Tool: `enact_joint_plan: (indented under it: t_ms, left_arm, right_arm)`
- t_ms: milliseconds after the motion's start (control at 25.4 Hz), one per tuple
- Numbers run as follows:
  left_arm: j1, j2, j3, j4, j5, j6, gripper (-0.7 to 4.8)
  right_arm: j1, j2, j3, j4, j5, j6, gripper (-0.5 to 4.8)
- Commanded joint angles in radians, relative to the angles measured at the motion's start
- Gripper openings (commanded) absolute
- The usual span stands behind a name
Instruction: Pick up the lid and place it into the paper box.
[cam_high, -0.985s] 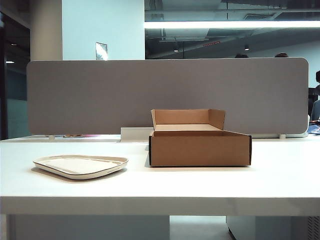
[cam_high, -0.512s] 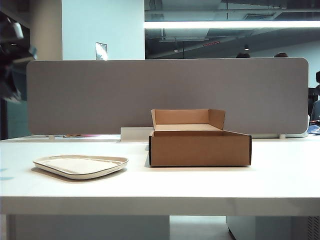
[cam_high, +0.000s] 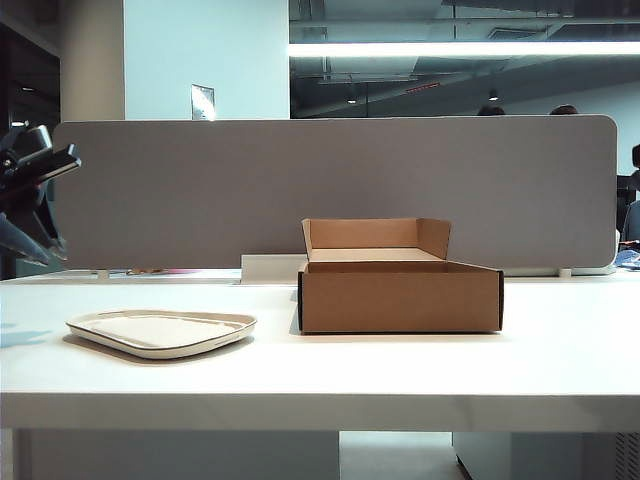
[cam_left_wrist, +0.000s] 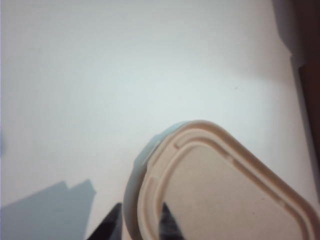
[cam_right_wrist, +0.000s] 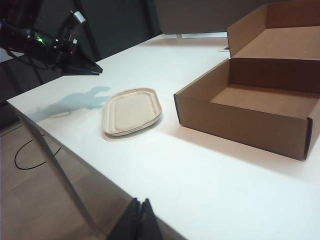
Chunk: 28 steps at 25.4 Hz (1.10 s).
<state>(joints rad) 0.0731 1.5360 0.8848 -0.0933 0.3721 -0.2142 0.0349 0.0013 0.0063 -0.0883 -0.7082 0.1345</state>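
The cream-white lid (cam_high: 160, 331) lies flat on the white table's left side, also seen in the left wrist view (cam_left_wrist: 225, 200) and the right wrist view (cam_right_wrist: 131, 111). The brown paper box (cam_high: 400, 296) stands to its right with its flap upright at the back and its inside bare (cam_right_wrist: 265, 100). My left gripper (cam_high: 35, 243) hangs in the air above and to the left of the lid, touching nothing. Its jaws (cam_left_wrist: 140, 222) stand apart, open, with the lid's rim showing far below between them. My right gripper (cam_right_wrist: 140, 204) is shut and empty near the table's front edge.
A grey partition panel (cam_high: 330, 190) runs along the back of the table. A long white block (cam_high: 270, 268) lies behind the box. The left arm's shadow (cam_right_wrist: 75, 102) falls on the table beside the lid. A cable (cam_right_wrist: 30, 155) lies on the floor.
The left arm has come into the exterior view from the upper left and sunk toward the table. Its jaws have parted. Lid, box and right gripper have not moved.
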Motion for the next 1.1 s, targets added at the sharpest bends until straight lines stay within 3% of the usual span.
enact_joint_plan:
  t_ms: [39, 118, 631, 1104]
  left_arm:
    - [0.017, 0.074, 0.011, 0.006, 0.055, -0.003, 1.97]
    - [0.017, 0.119, 0.011, 0.013, 0.054, -0.003, 2.52]
    - [0.014, 0.260, 0.011, 0.033, 0.061, -0.006, 2.44]
    - [-0.067, 0.304, 0.011, 0.031, 0.145, -0.003, 2.36]
  right_arm:
    - [0.000, -0.002, -0.006, 0.009, -0.001, 0.000, -0.05]
    - [0.000, -0.002, -0.006, 0.009, -0.001, 0.000, -0.05]
    - [0.000, -0.002, -0.006, 0.008, -0.001, 0.000, -0.06]
    - [0.000, -0.002, -0.006, 0.008, 0.014, 0.000, -0.05]
